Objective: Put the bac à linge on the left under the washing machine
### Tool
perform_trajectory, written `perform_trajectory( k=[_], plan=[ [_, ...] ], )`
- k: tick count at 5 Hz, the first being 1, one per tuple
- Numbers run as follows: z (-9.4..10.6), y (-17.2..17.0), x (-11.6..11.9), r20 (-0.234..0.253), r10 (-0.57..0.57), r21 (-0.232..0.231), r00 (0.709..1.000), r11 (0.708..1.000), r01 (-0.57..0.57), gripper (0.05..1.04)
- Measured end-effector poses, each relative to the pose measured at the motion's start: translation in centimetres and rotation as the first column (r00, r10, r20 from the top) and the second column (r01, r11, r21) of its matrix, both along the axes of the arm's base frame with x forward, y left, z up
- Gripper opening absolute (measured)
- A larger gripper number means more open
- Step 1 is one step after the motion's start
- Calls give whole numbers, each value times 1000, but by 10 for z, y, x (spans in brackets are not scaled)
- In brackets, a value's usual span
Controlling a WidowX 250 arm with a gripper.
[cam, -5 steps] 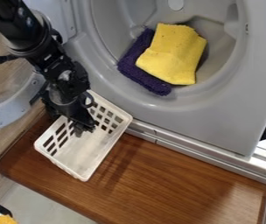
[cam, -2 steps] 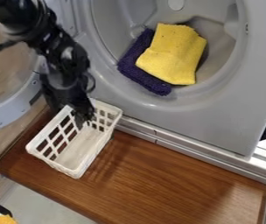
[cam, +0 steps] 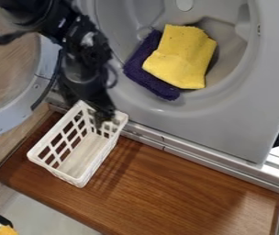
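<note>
My gripper (cam: 102, 114) hangs from the upper left, its tip over the far end of the white slotted basket (cam: 86, 156). Whether it touches the basket there, I cannot tell. The bac à linge is this basket, upright on the brown wooden board at the left, just in front of the washing machine (cam: 228, 119). Part of the basket's far rim is hidden behind the gripper. The machine's drum holds a yellow cloth (cam: 181, 55) on top of a purple cloth (cam: 148, 75).
The round machine door (cam: 19, 114) stands open at the left, close beside the arm. A metal strip (cam: 191, 156) runs along the machine's base, and the wooden board (cam: 185, 197) extends to the right. Something yellow (cam: 6, 230) lies at the lower left corner.
The basket has shifted left since the first frame and looks the same in the last two. My gripper has moved right and slightly up between those two.
</note>
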State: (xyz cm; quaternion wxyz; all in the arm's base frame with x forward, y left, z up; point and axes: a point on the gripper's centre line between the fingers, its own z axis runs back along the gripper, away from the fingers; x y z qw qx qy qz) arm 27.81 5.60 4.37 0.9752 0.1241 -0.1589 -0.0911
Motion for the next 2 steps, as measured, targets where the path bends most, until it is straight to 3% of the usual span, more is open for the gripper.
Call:
perform_trajectory(
  k=[1, 2],
  plan=[
    [0, -46, -5, -1, -25, -58, 1000, 998, 25, 999],
    [-1, -78, -14, -34, -27, -75, 999, 997, 24, 999]
  ],
)
